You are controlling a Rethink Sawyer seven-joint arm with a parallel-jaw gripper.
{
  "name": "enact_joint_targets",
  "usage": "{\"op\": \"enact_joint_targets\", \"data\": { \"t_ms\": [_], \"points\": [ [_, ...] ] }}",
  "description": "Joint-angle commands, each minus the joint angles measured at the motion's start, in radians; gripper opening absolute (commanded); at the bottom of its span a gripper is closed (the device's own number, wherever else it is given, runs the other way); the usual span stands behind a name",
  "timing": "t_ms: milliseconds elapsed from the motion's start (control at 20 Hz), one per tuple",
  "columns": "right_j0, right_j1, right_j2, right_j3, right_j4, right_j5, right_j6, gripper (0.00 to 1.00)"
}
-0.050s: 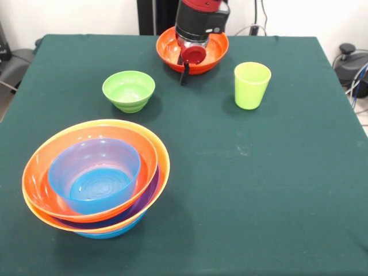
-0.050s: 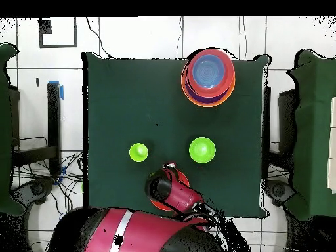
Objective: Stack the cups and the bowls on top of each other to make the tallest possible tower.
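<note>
Counting from the largest, I find one tower (image 1: 95,178) of nested bowls on the green desk (image 1: 259,172), with orange, purple and blue rims showing and a blue bowl (image 1: 95,175) innermost. One red-orange bowl (image 1: 215,54) sits alone at the desk's edge, directly under my arm. Then come one small lime-green bowl (image 1: 129,89) and one lime-green cup (image 1: 251,84), well apart from each other and from the tower. My arm hangs nearly vertical over the red-orange bowl, my gripper (image 1: 184,73) reaching just past its rim; I cannot tell whether it is parted or closed. The cup stands upright, mouth up, its long axis vertical, and every bowl opens upward.
</note>
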Motion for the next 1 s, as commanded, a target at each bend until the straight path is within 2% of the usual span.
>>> {"op": "enact_joint_targets", "data": {
  "t_ms": [50,450,600,650,1000],
  "points": [
    [0.016,0.057,0.119,-0.047,0.022,0.001,0.143,1.00],
    [0.025,-0.002,0.086,-0.048,0.016,0.086,0.097,1.00],
    [0.062,0.003,0.046,-0.069,0.021,0.128,0.066,1.00],
    [0.060,0.002,0.048,-0.072,0.017,0.144,0.063,0.00],
    [0.029,-0.008,0.067,-0.093,-0.010,0.171,0.048,0.00]
  ]
}}
